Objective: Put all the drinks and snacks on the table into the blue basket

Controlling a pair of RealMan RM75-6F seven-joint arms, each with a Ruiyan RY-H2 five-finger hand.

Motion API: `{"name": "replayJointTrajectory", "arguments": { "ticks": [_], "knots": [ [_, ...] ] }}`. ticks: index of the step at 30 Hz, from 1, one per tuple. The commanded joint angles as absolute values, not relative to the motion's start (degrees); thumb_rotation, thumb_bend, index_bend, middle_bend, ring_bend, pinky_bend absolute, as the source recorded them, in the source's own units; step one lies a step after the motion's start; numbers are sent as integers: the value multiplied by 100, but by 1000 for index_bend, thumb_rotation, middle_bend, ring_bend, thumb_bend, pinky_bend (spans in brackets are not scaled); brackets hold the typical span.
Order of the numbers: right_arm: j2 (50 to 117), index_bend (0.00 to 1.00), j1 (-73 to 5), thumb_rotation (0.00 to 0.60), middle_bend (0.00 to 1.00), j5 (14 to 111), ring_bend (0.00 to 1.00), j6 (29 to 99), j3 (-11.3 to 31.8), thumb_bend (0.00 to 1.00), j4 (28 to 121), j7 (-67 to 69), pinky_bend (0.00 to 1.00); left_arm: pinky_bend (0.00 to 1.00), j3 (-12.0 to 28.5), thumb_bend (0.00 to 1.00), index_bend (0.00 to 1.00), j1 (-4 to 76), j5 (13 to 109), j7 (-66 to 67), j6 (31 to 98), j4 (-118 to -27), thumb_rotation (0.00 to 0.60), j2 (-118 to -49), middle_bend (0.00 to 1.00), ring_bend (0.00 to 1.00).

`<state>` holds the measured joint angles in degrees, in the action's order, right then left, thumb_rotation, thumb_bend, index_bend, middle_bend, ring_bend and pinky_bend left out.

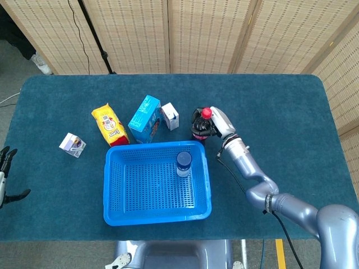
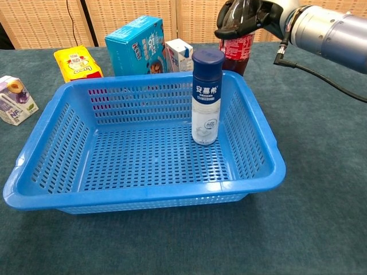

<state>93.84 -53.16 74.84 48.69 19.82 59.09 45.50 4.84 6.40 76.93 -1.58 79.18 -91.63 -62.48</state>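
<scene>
My right hand (image 1: 212,124) (image 2: 252,14) grips the cola bottle (image 1: 201,126) (image 2: 235,48) with a red cap, which stands just behind the blue basket's (image 1: 115,210) (image 2: 143,192) back right corner. A white bottle with a blue cap (image 1: 184,163) (image 2: 207,97) stands upright inside the basket. Behind the basket lie a yellow snack bag (image 1: 110,124) (image 2: 78,63), a teal box (image 1: 145,119) (image 2: 135,46) and a small white carton (image 1: 170,116) (image 2: 179,55). A purple-and-white carton (image 1: 72,144) (image 2: 15,100) sits to the left. My left hand (image 1: 5,174) hangs open at the left edge of the head view.
The table (image 1: 280,112) is covered in dark teal cloth. Woven folding screens (image 1: 168,33) stand behind its far edge.
</scene>
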Motion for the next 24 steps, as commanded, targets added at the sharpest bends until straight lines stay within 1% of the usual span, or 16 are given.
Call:
{"name": "replayJointTrajectory", "arguments": {
  "ticks": [1, 5, 10, 15, 20, 22, 24],
  "knots": [
    [9169, 596, -5145, 600, 616, 7627, 621, 5189, 1965, 567, 6178, 4481, 696, 0, 472, 100, 0, 635, 7729, -173, 7936, -9174, 600, -6241, 0, 0],
    [8752, 598, -4925, 600, 618, 7857, 623, 5701, 1999, 567, 6647, 4432, 700, 0, 450, 100, 0, 634, 7783, -178, 7946, -9184, 600, -6236, 0, 0],
    [7999, 601, -4633, 600, 619, 8133, 622, 6230, 2067, 568, 7460, 4359, 700, 0, 419, 100, 0, 631, 7850, -186, 7957, -9213, 600, -6228, 0, 0],
    [7214, 603, -4236, 600, 620, 8585, 622, 6824, 1996, 569, 8371, 4501, 700, 0, 404, 100, 0, 603, 7908, -182, 8033, -9234, 600, -6224, 0, 0],
    [6730, 604, -4033, 600, 622, 8945, 623, 7086, 1860, 570, 8889, 4612, 700, 0, 381, 100, 0, 607, 7939, -163, 8021, -9244, 600, -6233, 0, 0],
    [6518, 605, -3966, 600, 622, 9095, 623, 7120, 1767, 569, 9144, 4700, 700, 0, 375, 100, 0, 606, 7961, -153, 8034, -9254, 600, -6233, 0, 0],
    [6282, 606, -3926, 600, 622, 9381, 623, 7101, 1586, 569, 9470, 4833, 700, 0, 380, 100, 0, 602, 7961, -133, 8053, -9261, 600, -6238, 0, 0]
  ]
}}
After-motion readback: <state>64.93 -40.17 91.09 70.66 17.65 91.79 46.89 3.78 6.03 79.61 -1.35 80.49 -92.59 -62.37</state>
